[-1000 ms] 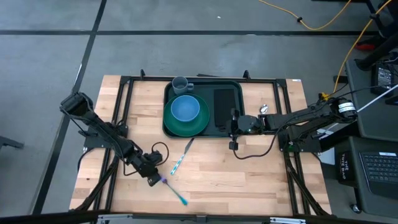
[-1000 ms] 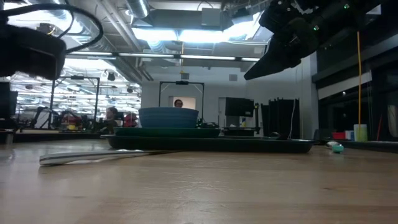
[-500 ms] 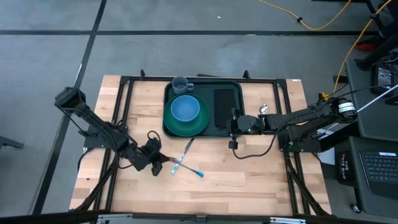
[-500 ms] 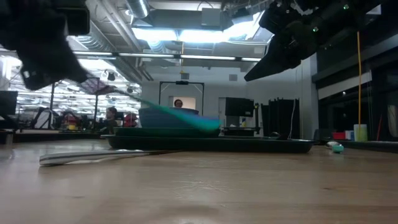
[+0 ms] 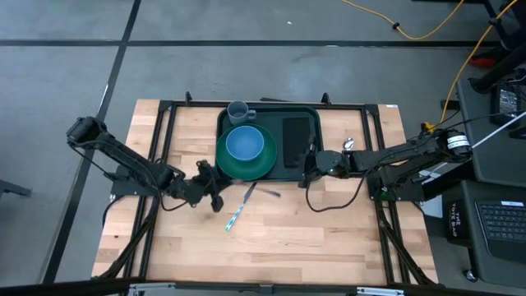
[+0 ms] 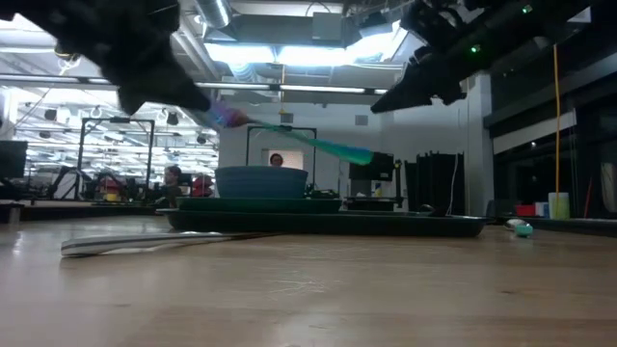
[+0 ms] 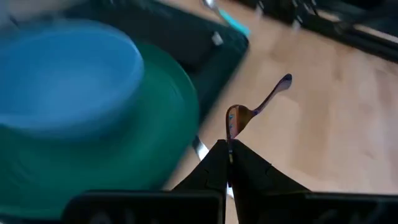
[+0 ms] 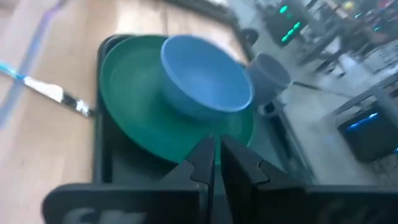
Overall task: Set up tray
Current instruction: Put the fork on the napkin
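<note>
The dark green tray [image 5: 306, 168] lies at the far middle of the table. It holds a green plate [image 5: 234, 168] with a blue bowl [image 5: 244, 142], a grey cup [image 5: 237, 110] and a black napkin [image 5: 294, 138]. My left gripper [image 5: 218, 200] is just near and left of the tray, shut on a thin purple-to-teal utensil [image 6: 308, 143] held in the air. My right gripper [image 5: 305, 182] is shut and empty over the tray's near right corner. A teal-handled knife [image 5: 237, 210] lies flat on the wood. My left gripper pinches the utensil's purple end [image 7: 231, 142] between its two fingers. The fingers come in roughly level from the table's left. The utensil is lifted clear of the table, and its teal free end [image 6: 355, 153] points toward the table's right, above the tray's height.
A small spoon [image 5: 348, 143] lies on the wood right of the tray. Bare wood [image 5: 312, 238] spreads across the near half of the table. Black frame rails [image 5: 161, 131] run along both sides. A person shows far off in the room.
My left gripper has swung from the table's near left toward the tray, going far and right and rising. The utensil has come up with it and turned, so its free end points right instead of near-right. My right gripper has tipped slightly toward the tray.
</note>
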